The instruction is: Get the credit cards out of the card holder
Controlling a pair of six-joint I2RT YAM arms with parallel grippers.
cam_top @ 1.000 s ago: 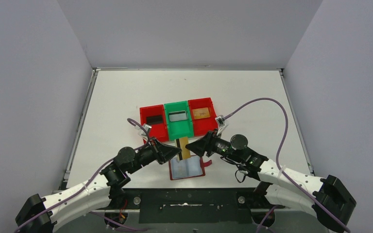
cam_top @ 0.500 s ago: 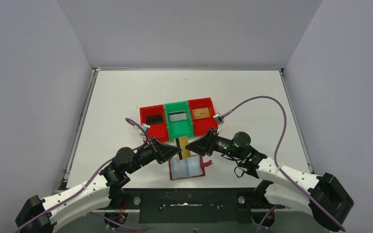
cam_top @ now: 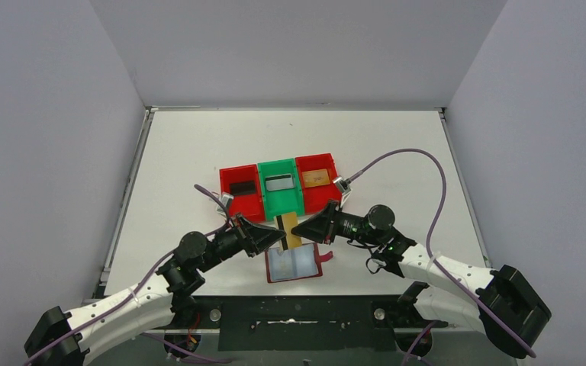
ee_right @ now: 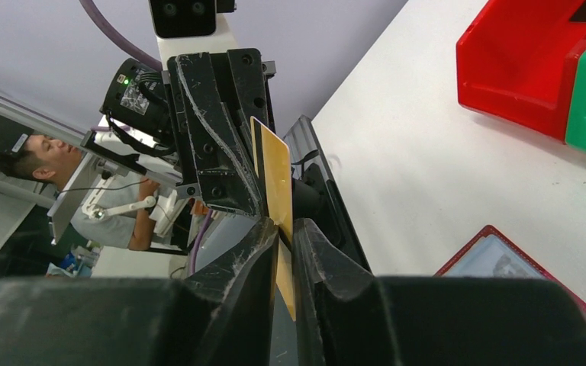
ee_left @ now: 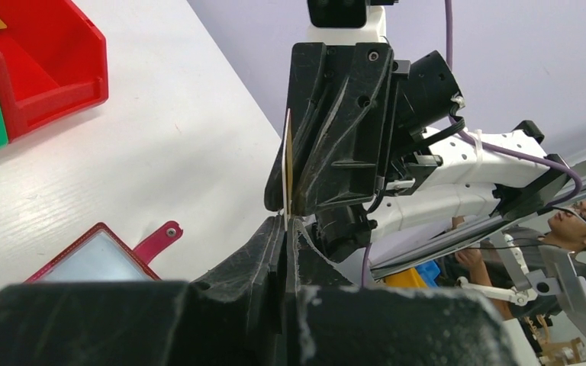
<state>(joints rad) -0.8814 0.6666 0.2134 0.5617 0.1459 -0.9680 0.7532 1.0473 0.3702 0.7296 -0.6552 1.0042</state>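
Observation:
A gold-tan credit card (cam_top: 291, 230) with a black stripe hangs on edge above the open dark red card holder (cam_top: 294, 264), which lies flat with blue-grey pockets up. My left gripper (cam_top: 281, 242) is shut on the card's near-left end; the left wrist view shows the card (ee_left: 288, 164) edge-on above those jaws (ee_left: 290, 225). My right gripper (cam_top: 301, 232) is shut on the other end, and the gold face (ee_right: 275, 175) runs down between its jaws (ee_right: 284, 229). The holder's corner (ee_right: 503, 259) and snap tab (ee_left: 160, 238) show beside the fingers.
Just beyond the grippers stand three bins in a row: a red bin (cam_top: 240, 192) with a black card, a green bin (cam_top: 280, 191) with a silver-grey card, and a red bin (cam_top: 319, 187) with a gold-tan card. White table (cam_top: 198, 152) lies all around.
My right gripper has stayed in about the same place and its jaws have stayed closed on the card that the left gripper holds. The left arm, card and holder have stayed in place.

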